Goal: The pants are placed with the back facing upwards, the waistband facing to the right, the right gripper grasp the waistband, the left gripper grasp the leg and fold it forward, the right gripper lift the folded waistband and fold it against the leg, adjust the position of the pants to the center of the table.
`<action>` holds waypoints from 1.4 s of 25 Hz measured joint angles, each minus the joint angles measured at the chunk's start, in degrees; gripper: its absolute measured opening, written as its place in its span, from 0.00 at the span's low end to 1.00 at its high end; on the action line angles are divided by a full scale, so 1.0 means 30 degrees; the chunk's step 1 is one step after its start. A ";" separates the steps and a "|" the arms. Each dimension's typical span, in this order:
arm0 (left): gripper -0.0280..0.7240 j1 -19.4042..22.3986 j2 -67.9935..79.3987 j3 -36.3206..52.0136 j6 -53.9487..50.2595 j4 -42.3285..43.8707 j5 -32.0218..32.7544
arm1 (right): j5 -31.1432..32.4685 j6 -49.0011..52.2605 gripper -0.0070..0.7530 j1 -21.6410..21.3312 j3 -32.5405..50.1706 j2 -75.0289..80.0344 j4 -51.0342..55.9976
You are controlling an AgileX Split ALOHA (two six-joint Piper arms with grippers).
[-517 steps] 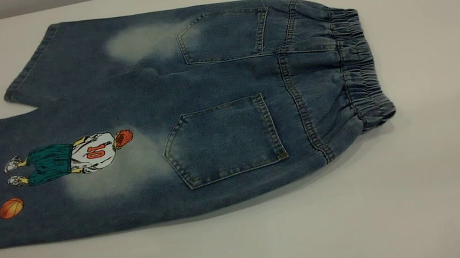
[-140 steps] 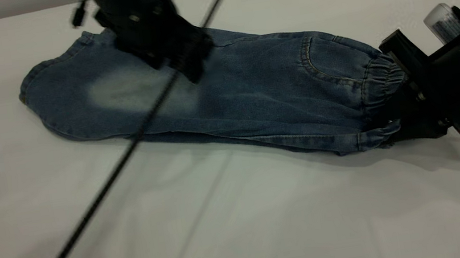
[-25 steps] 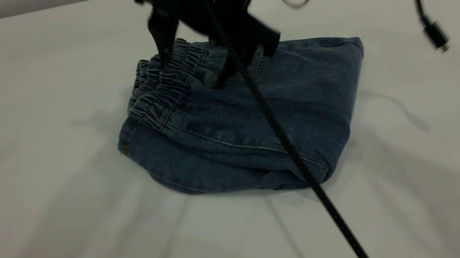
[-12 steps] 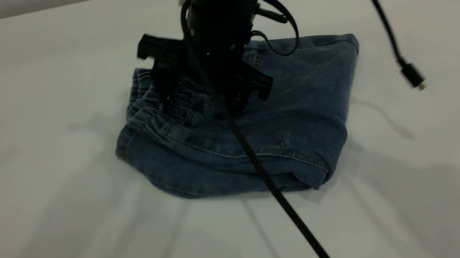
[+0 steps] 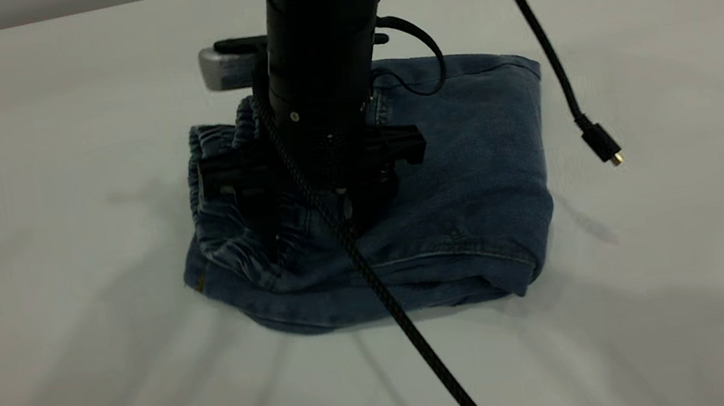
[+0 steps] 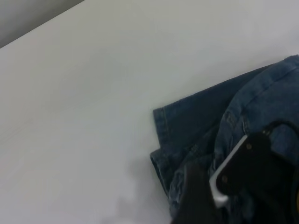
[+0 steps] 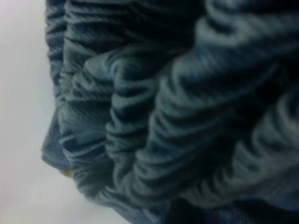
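Note:
The pants lie folded into a compact blue denim bundle on the table. The ruched waistband lies on top at the bundle's left end. My right gripper, with its whitish cylinder behind, stands upright on the bundle. It is open, its fingers pressed down into the waistband, which fills the right wrist view. My left gripper is outside the exterior view. The left wrist view looks down on a hemmed corner of the pants, with the right gripper's black body beside it.
A thick braided cable runs from the right arm across the bundle toward the table's front edge. A thin cable with a loose plug dangles to the right of the pants. White tabletop surrounds the bundle on all sides.
The right gripper moved forward on the waistband and still presses into it. The bundle slid slightly forward and left. The dangling plug swung left.

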 joint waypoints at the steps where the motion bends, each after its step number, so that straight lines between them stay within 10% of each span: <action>1: 0.68 0.0000 0.0000 0.0000 0.0000 0.0000 0.0000 | 0.0259 -0.0116 0.62 0.0028 -0.0042 0.0000 -0.0203; 21: 0.68 0.0000 -0.2269 0.0000 0.0847 0.0072 0.0483 | 0.6221 -0.2760 0.62 0.0086 -0.2688 -0.3391 -0.3693; 35: 0.68 0.0000 -0.9313 0.0000 0.1532 0.0072 0.8650 | 0.9689 -0.3509 0.56 0.0086 -0.3484 -1.0509 -0.5392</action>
